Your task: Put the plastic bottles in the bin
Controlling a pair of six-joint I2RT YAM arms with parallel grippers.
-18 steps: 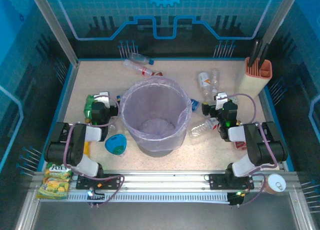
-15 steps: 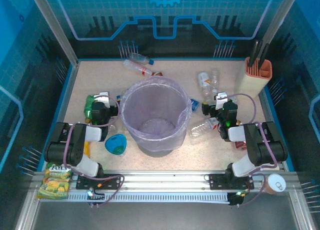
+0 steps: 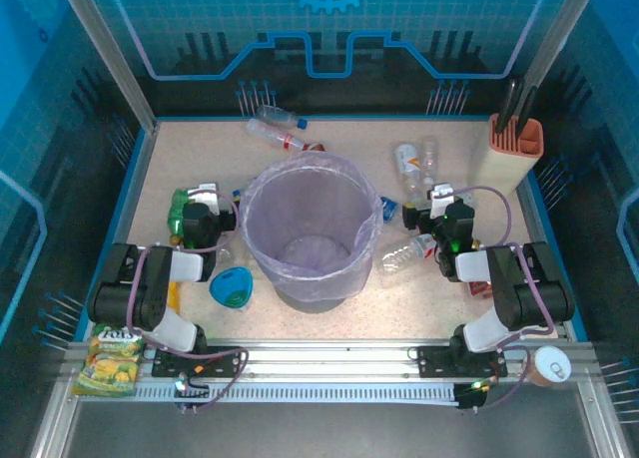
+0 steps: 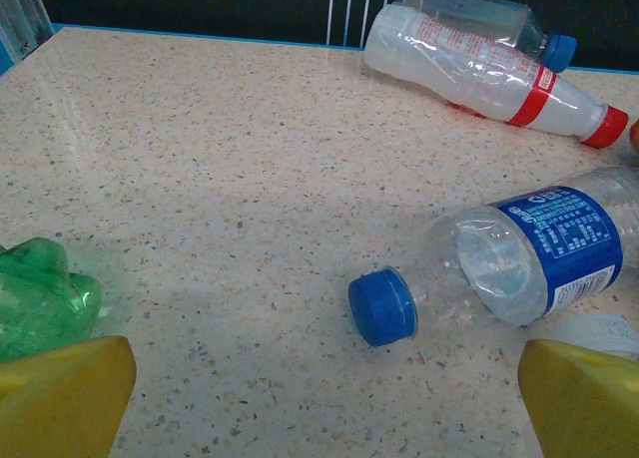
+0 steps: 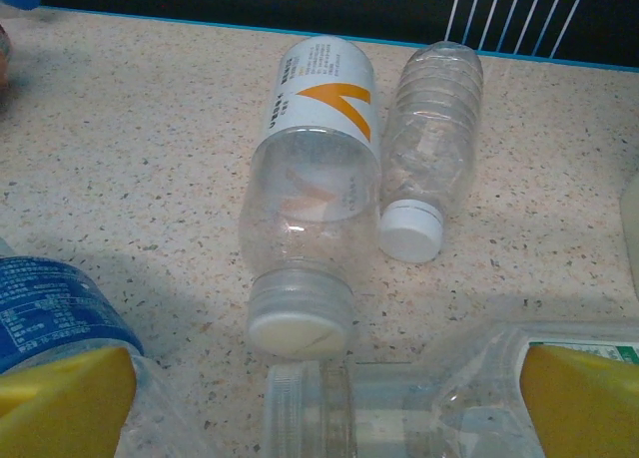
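Note:
The bin (image 3: 310,229), a grey bucket with a pale lilac liner, stands mid-table between both arms. My left gripper (image 3: 207,207) (image 4: 324,408) is open left of it, over bare table. A green bottle (image 4: 40,298) lies by its left finger, and a blue-capped, blue-labelled bottle (image 4: 529,253) by its right. Two more bottles (image 4: 489,64) lie at the back. My right gripper (image 3: 439,207) (image 5: 324,408) is open, with a clear wide-mouthed bottle (image 5: 399,408) lying crosswise between its fingers, not gripped. Ahead lie an orange-marked bottle (image 5: 310,189) and a white-capped one (image 5: 429,149).
A beige-and-orange knife block (image 3: 514,144) stands at the back right. A small blue bowl (image 3: 232,286) sits near the bin's front left. A yellow snack packet (image 3: 110,358) lies by the left arm's base, and a cup (image 3: 549,363) by the right base.

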